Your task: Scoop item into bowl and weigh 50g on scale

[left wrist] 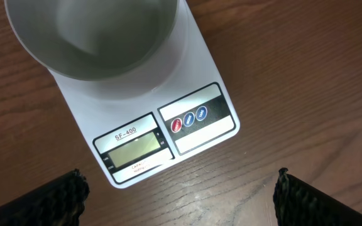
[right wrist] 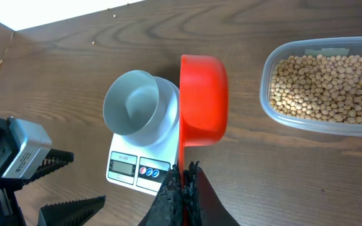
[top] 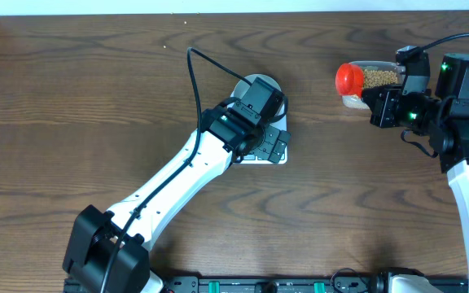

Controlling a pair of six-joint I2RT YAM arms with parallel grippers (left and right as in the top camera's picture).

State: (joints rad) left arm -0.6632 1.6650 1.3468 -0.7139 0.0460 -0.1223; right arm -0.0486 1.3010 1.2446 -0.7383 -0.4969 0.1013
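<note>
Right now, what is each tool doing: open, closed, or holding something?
Left tool: open, holding nothing.
Right tool: closed on the red scoop.

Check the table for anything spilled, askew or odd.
Nothing spilled: the beans sit in the tub, the empty bowl stands upright on the scale, the red scoop is in the right tool. Only the scale's display looks blank.

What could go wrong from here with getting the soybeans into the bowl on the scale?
1. The scale has a display that looks blank, so the empty bowl may not be zeroed.
2. The open left gripper hangs right over the scale's front; a bump could shift the bowl or skew the reading.
3. The red scoop in the shut right gripper looks much narrower than the bowl, but round beans may still spill over the rim.
</note>
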